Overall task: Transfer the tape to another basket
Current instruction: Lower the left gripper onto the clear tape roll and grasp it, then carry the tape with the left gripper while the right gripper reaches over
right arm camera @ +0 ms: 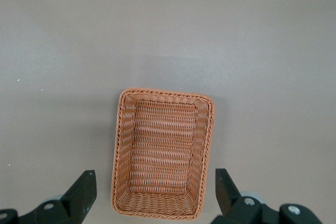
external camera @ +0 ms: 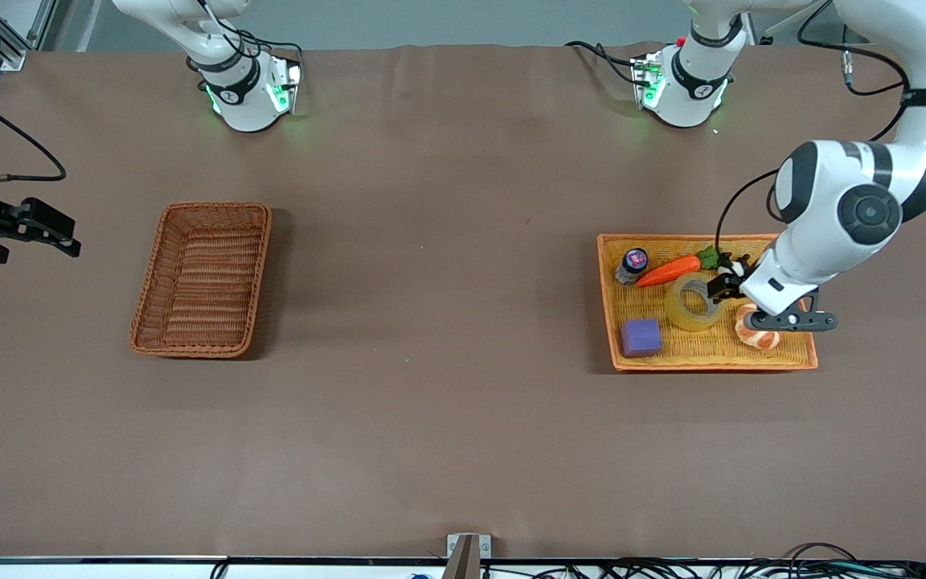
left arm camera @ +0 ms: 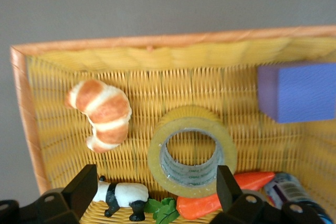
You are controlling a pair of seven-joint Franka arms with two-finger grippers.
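Front view: two woven containers on worktop (external camera: 447,418). Reddish-brown basket (external camera: 202,278) toward right arm's end; orange tray (external camera: 801,362) holds one tape (external camera: 693,302), purple block (external camera: 641,337), carrot (external camera: 669,270), croissant (external camera: 755,332), small bottle (external camera: 633,265).
Left hand (external camera: 730,283) spread over tape; right hand (external camera: 37,229) spread, waiting above worktop.
Left wrist view: adds one panda figure (left arm camera: 122,196); bottle label unreadable.
Right wrist view: basket alone.
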